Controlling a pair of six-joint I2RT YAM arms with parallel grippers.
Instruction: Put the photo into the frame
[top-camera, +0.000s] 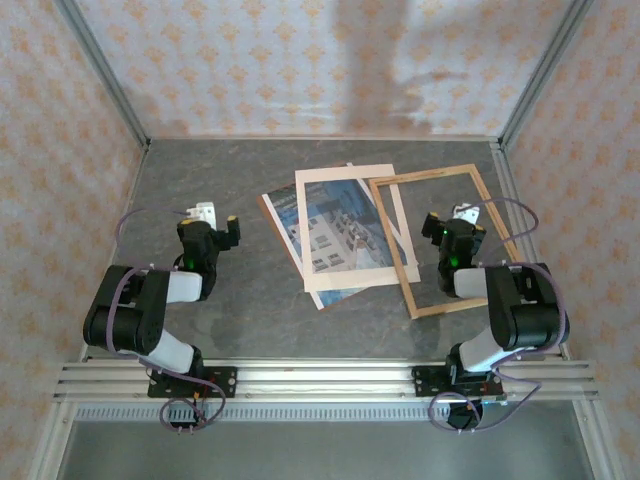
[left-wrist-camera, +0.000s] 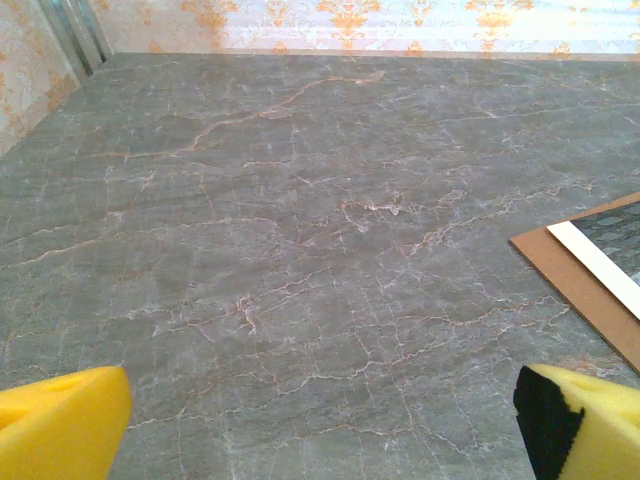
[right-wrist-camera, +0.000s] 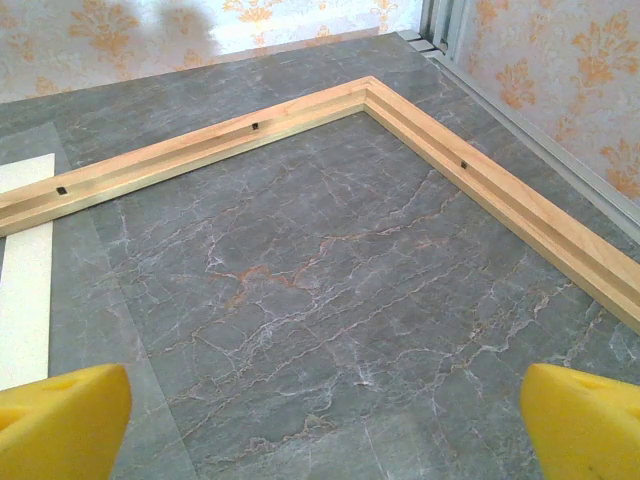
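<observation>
The frame (top-camera: 425, 177), thin light wood strips, lies flat at the right of the table, and its left strip overlaps the cream mat board (top-camera: 345, 178). The photo (top-camera: 338, 235), a pale building on blue, lies under that mat and shows through its window. My right gripper (top-camera: 448, 216) hovers open over the frame's inside. In the right wrist view the frame's far corner (right-wrist-camera: 370, 92) is ahead of my open right gripper (right-wrist-camera: 325, 430), with bare table between the yellow fingertips (right-wrist-camera: 60, 425). My left gripper (top-camera: 218, 216) is open left of the stack, and in its wrist view (left-wrist-camera: 320, 430) it holds nothing.
A brown backing board (top-camera: 265, 200) lies beneath the photo, and its corner (left-wrist-camera: 580, 290) shows at the right in the left wrist view. The mat's edge (right-wrist-camera: 25, 280) is at the left of the right wrist view. Patterned walls with metal rails (top-camera: 515, 110) enclose the table.
</observation>
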